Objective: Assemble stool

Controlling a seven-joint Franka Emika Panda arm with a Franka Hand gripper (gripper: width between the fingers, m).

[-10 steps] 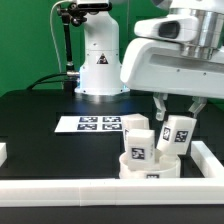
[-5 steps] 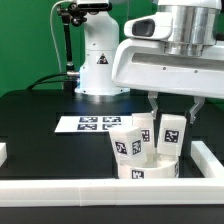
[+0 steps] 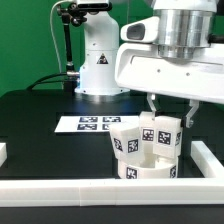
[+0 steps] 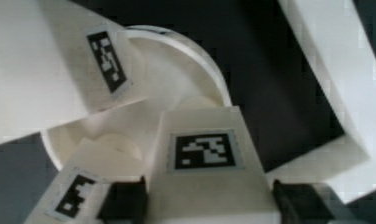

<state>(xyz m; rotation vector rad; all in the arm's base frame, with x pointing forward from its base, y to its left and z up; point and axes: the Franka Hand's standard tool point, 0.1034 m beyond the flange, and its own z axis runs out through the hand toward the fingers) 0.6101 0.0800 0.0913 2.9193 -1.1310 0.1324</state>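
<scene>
The stool's round white seat (image 3: 148, 169) lies on the black table by the front rail, hollow side up. One tagged white leg (image 3: 127, 141) stands in it on the exterior view's left. My gripper (image 3: 170, 114) comes down from above and is shut on a second tagged leg (image 3: 162, 134), which stands upright in the seat. In the wrist view that leg (image 4: 206, 150) fills the space between my dark fingers (image 4: 142, 200), with the seat's rim (image 4: 188, 62) and the other leg (image 4: 82, 62) beyond it.
The marker board (image 3: 88, 123) lies flat behind the seat. White border rails run along the front (image 3: 90, 190) and the exterior view's right (image 3: 209, 153). The arm's white base (image 3: 98, 62) stands at the back.
My gripper has moved toward the exterior view's left while turning the held leg. The other leg has shifted left with it.
</scene>
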